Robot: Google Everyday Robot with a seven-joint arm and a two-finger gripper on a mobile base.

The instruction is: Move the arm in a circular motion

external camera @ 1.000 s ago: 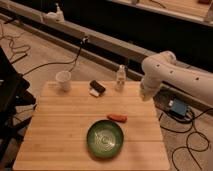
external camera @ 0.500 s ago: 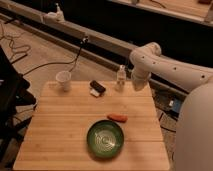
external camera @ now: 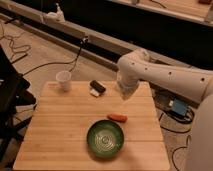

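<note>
Gripper hanging at the arm's low end, well above the back right part of the tabletop (carrying nothing, so far as can be made out). Arm reaching in from the right, elbow bulging over the tabletop's far right corner, upper segment running off toward the right edge of the view. Judging progress: sweeping somewhere along the circle, with no mark to say how much of the loop is done or left. Lying nearest below the gripper: a dark block to its left and an orange piece toward the front. Standing further out: a white cup at the back left, a green bowl front centre. Posing a likely risk if the circle dips: block and orange piece. Trailing on the floor behind: cables.
</note>
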